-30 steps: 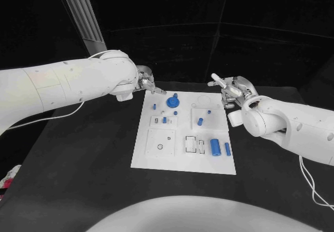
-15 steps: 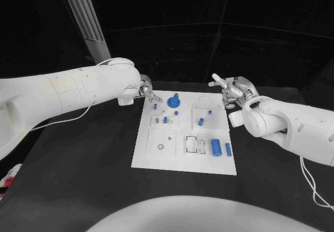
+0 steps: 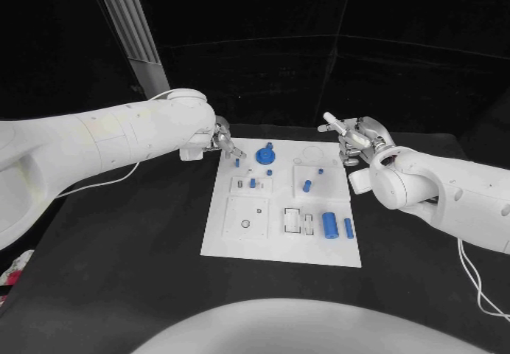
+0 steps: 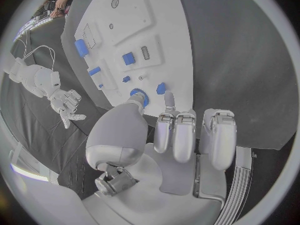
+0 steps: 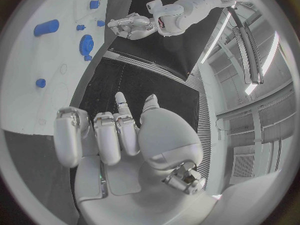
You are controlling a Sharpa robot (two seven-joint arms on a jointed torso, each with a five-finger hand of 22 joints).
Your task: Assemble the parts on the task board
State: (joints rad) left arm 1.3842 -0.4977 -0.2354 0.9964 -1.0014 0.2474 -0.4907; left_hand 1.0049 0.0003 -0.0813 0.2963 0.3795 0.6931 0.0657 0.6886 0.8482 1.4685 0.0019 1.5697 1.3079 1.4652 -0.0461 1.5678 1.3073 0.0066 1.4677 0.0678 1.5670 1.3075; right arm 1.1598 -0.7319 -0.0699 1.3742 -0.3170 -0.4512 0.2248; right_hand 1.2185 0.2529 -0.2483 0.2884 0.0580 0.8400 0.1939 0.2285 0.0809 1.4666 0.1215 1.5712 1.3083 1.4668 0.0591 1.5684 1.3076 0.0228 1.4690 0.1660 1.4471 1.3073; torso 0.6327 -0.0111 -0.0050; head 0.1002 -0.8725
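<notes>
L hand (image 3: pixel 221 139) hovering at task board (image 3: pixel 278 247) far-left corner, fingers apart, holding nothing. R hand (image 3: pixel 357 138) hanging by far-right corner, also empty, fingers spread.

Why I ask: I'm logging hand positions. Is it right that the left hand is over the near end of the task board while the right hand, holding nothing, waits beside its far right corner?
Not quite. The left hand is at the far left corner of the task board, by the far blue parts, as the head view shows. The right hand does wait empty beside the far right corner.
</notes>
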